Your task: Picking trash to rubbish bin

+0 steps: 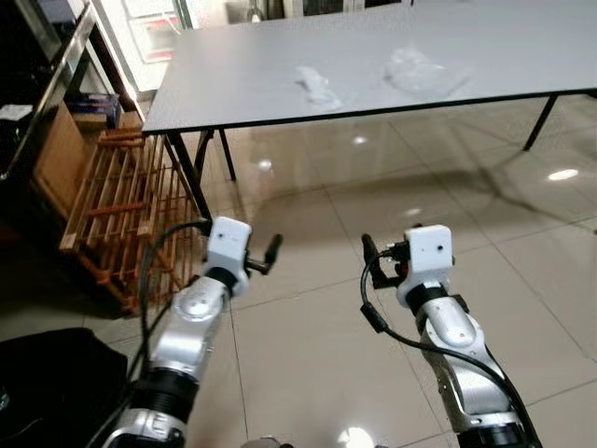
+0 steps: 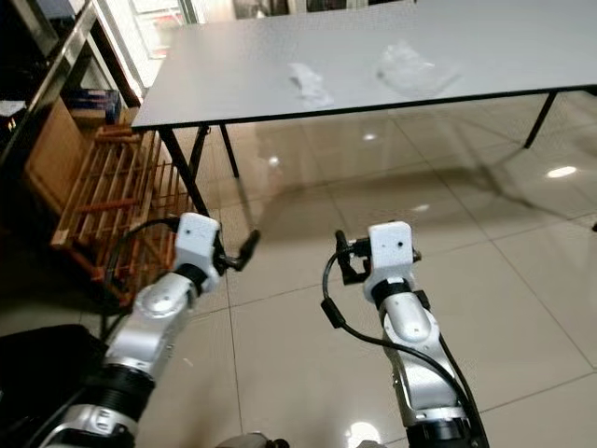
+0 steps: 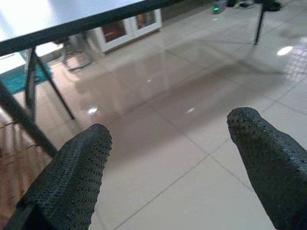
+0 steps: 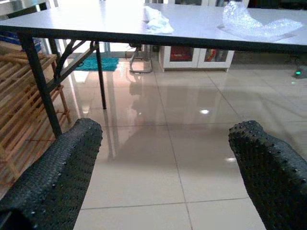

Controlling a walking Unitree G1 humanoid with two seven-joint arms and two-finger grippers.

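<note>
Two pieces of trash lie on the grey table (image 1: 522, 56): a crumpled white tissue (image 1: 317, 86) near the middle and a clear plastic wrapper (image 1: 424, 73) to its right. Both also show in the right wrist view, the tissue (image 4: 157, 21) and the wrapper (image 4: 254, 24) on the tabletop ahead. My left gripper (image 1: 271, 254) and right gripper (image 1: 371, 259) are held out at about table height over the tiled floor, well short of the table. Both stand open with nothing between their fingers (image 3: 72, 177) (image 4: 268, 167).
A wooden slatted rack (image 1: 121, 215) leans by the table's left legs (image 1: 191, 173). Dark shelving (image 1: 37, 103) lines the left side. A black object (image 1: 56, 383) sits at the lower left. Glossy floor tiles (image 1: 522, 280) stretch under and before the table.
</note>
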